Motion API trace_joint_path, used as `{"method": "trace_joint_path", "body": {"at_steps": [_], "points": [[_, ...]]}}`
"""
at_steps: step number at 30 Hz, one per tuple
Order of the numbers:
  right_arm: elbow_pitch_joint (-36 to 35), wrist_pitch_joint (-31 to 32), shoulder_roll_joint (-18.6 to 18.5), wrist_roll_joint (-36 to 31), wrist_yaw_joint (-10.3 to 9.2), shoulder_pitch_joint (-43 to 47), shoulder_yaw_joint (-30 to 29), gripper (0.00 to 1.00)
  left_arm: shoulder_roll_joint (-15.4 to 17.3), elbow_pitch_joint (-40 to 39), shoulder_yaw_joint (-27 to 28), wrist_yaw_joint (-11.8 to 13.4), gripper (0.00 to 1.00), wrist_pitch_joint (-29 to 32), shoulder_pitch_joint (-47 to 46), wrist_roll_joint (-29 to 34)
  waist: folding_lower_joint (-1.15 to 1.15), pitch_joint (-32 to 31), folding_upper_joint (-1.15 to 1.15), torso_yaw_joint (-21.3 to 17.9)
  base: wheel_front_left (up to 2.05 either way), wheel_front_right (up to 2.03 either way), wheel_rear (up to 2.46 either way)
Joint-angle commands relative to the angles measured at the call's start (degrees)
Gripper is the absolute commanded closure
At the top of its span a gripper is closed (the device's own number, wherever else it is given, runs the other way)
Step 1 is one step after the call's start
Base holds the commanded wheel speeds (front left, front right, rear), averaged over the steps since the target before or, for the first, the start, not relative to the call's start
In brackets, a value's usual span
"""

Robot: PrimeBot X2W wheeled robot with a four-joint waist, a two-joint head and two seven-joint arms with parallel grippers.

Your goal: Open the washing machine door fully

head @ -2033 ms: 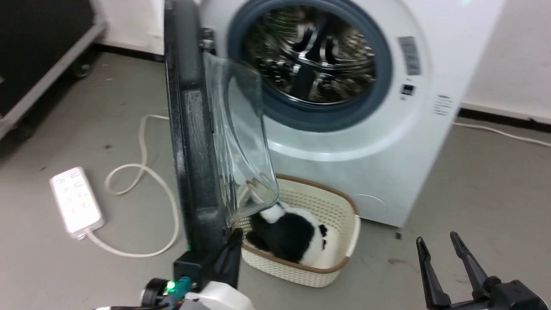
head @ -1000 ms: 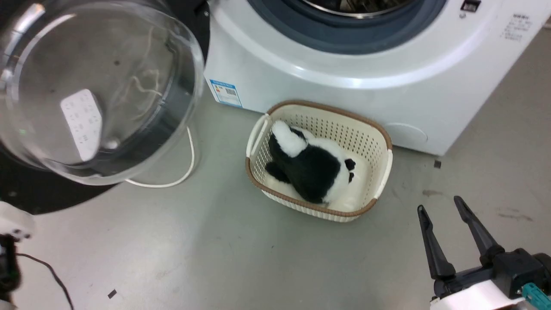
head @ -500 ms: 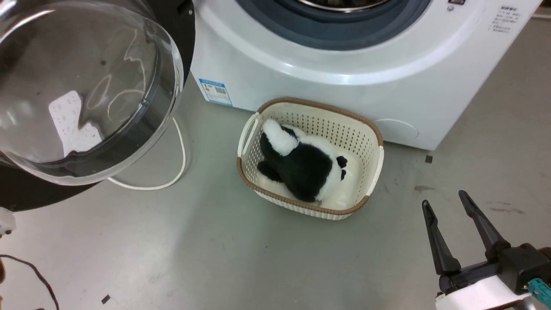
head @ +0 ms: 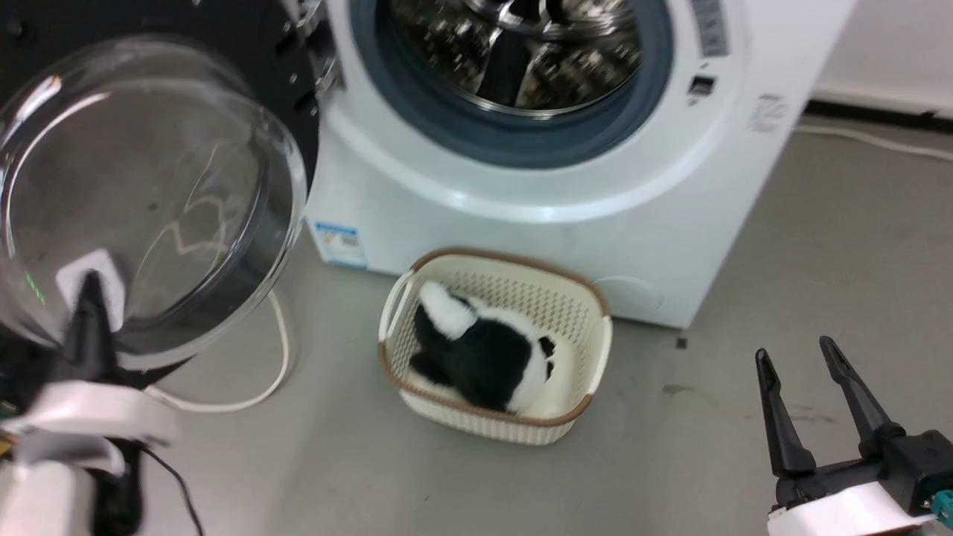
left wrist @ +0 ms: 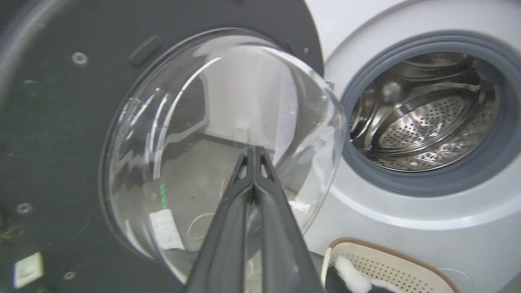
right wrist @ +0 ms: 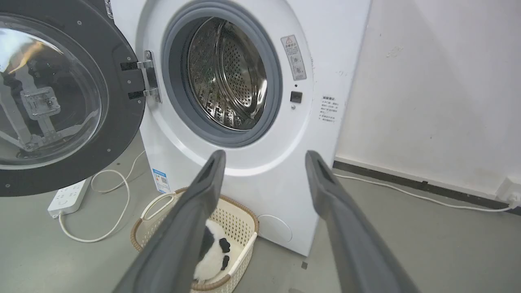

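Two claws, 2 diff looks. Left claw [left wrist: 253, 155] is pinched tight w/ nothing in it, tips pointing at the glass of the door [left wrist: 61, 122]; can't tell if they touch. Right claw [head: 793, 348] is spread wide & empty, low down, well away from the washing machine [head: 521, 238]. Door is swung way out to the machine's left side, so the hole is clear. Job looks about done, maybe a tiny bit of swing left. Grey floor [head: 819, 246], basket [head: 595, 387] w/ a black & white soft toy [head: 476, 357] just in front, pale wall [right wrist: 427, 81] behind.
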Motion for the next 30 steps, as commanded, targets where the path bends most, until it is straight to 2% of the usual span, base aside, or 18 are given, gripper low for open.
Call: {"method": "trace_joint_path", "body": {"at_steps": [1, 8, 17, 18, 19, 20, 30], "points": [[0.1, -0.5, 0.4, -0.4, 0.05, 0.4, -0.2, 0.00, -1.4, -3.4, -1.3, 0.7, 1.00, -0.3, 2.8, 0.9, 0.01, -3.2, 0.00, -3.0, 0.00, 0.00, 0.00], [0.0, -0.7, 0.9, -0.7, 0.05, 2.0, 0.0, 0.00, -6.9, -12.7, -8.1, 4.0, 1.00, 0.9, 10.6, 4.6, 0.01, -7.0, 0.00, -7.6, 0.00, 0.00, 0.00], [0.5, -0.8, 0.9, 1.3, 0.05, 4.0, 1.0, 0.00, -10.5, -14.6, -13.3, 6.8, 1.00, 0.5, 16.3, 8.4, 0.01, -7.7, 0.00, -11.6, 0.00, 0.00, 0.00], [0.6, -0.8, 0.9, 1.5, 0.05, 4.1, 1.1, 0.00, -10.9, -14.6, -13.9, 7.0, 0.61, 0.5, 16.7, 8.7, 0.01, -7.7, 0.00, -11.9, 0.00, 0.00, 0.00], [0.6, -0.8, 0.9, 1.5, 0.05, 4.1, 1.1, 0.00, -10.9, -14.6, -13.9, 7.0, 0.61, 0.5, 16.7, 8.7, 0.01, -7.7, 0.00, -11.9, 0.00, 0.00, 0.00], [0.8, -0.9, 0.9, 1.9, 0.05, 4.4, 1.2, 0.00, -11.3, -14.4, -15.0, 7.4, 0.00, 0.4, 17.5, 9.7, 0.01, -7.7, 0.00, -12.5, 0.00, 0.00, 0.00], [2.6, -1.4, 0.9, 3.4, 0.05, 5.4, 1.3, 0.00, -12.7, -12.4, -18.2, 8.0, 0.00, -0.1, 19.4, 12.6, 0.01, -7.9, 0.00, -13.6, 0.00, 0.00, 0.00]]}}
